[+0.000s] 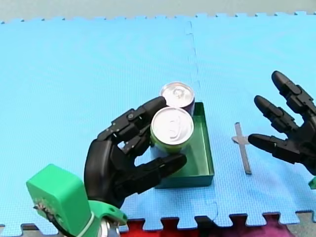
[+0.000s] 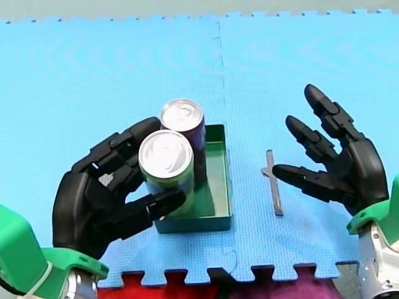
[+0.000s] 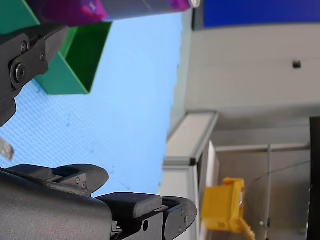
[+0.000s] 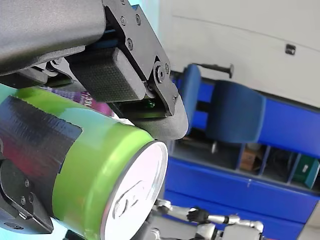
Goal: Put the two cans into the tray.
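Note:
A green can [image 1: 172, 129] with a silver top stands upright in the grip of my left hand [image 2: 163, 162]. The fingers wrap its far side and the thumb its near side, over the front left part of the green tray [image 1: 206, 148]. The can's base is hidden behind my thumb and the tray wall, so I cannot tell whether it touches the floor of the tray. The second wrist view shows the same green can [image 4: 95, 175] between the fingers. A purple can [image 1: 177, 95] stands upright inside the tray at its far end. My right hand [image 1: 266, 113] is to the right of the tray and holds nothing.
A thin grey strip [image 1: 242, 148] lies on the blue foam mat [image 1: 89, 74] between the tray and my right hand. The mat's toothed front edge [image 1: 227, 219] runs close below the tray, with a red surface beyond it.

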